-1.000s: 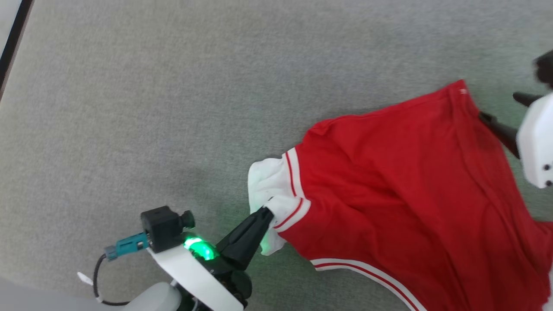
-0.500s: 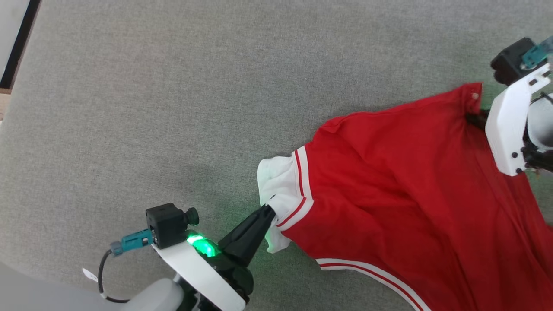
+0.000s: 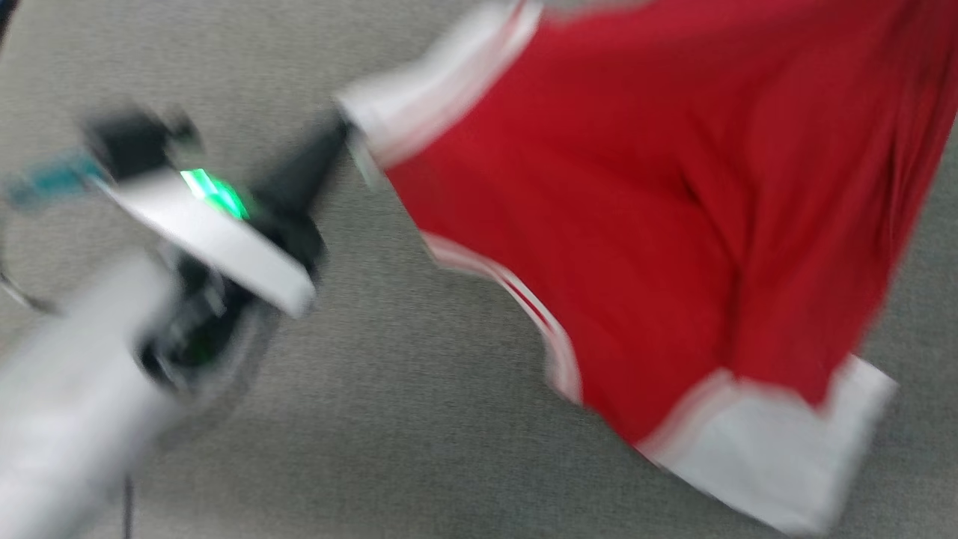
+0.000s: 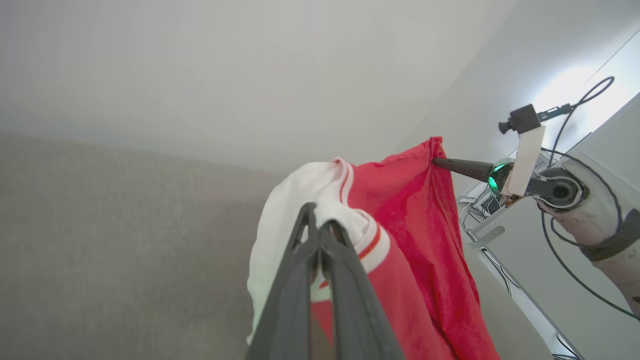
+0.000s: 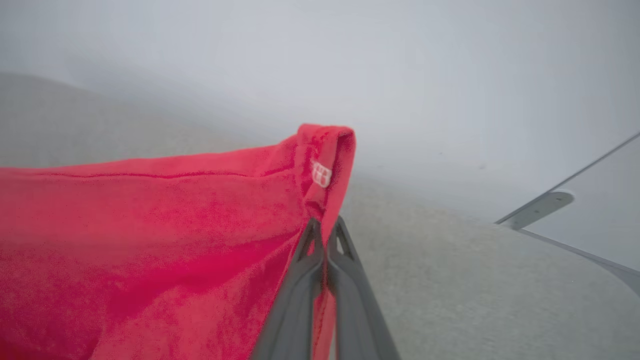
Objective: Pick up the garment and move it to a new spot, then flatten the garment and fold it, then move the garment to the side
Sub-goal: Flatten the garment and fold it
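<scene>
The garment [image 3: 621,202], a bright red shirt with white sleeve ends and thin white stripes, hangs stretched above the grey carpet in the blurred head view. My left gripper [image 3: 338,129] is shut on one white sleeve end [image 4: 295,200], its dark fingers [image 4: 320,240] pressed together on the cloth. My right gripper [image 5: 325,226] is shut on a red corner of the garment [image 5: 200,210] just under a small white tag. From the left wrist view the right gripper [image 4: 436,161] pinches the far red corner, the garment [image 4: 410,210] spanning between both.
Grey carpet [image 3: 419,419] lies under the garment. A pale wall [image 4: 250,75] rises behind it. A grey metal frame leg [image 4: 515,295] and a panel edge [image 5: 540,205] stand close to my right arm.
My right gripper has closed on the red corner. Both arms have lifted the garment off the carpet, so it hangs between them. The head camera has swung, blurring and shifting the whole picture.
</scene>
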